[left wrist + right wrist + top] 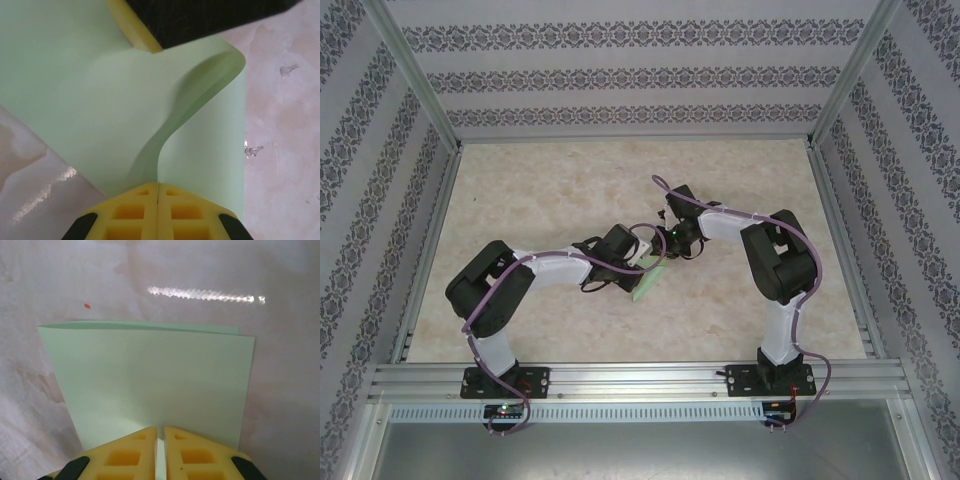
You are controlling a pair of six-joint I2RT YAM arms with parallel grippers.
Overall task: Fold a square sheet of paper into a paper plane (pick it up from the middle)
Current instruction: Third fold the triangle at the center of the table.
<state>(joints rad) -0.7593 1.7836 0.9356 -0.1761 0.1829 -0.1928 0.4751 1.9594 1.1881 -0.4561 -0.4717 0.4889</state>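
The left gripper (pixel 157 199) is clamped tight on the folded green paper (pixel 90 100); the right gripper (pixel 160 437) straddles its edge, jaws a sliver apart, grip unclear.

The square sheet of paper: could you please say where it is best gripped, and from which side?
The middle of an edge, coming in edge-on, as the right hand does: the sheet is thin and doubled flat, so only an edge offers both faces. The left hand pinches another edge.
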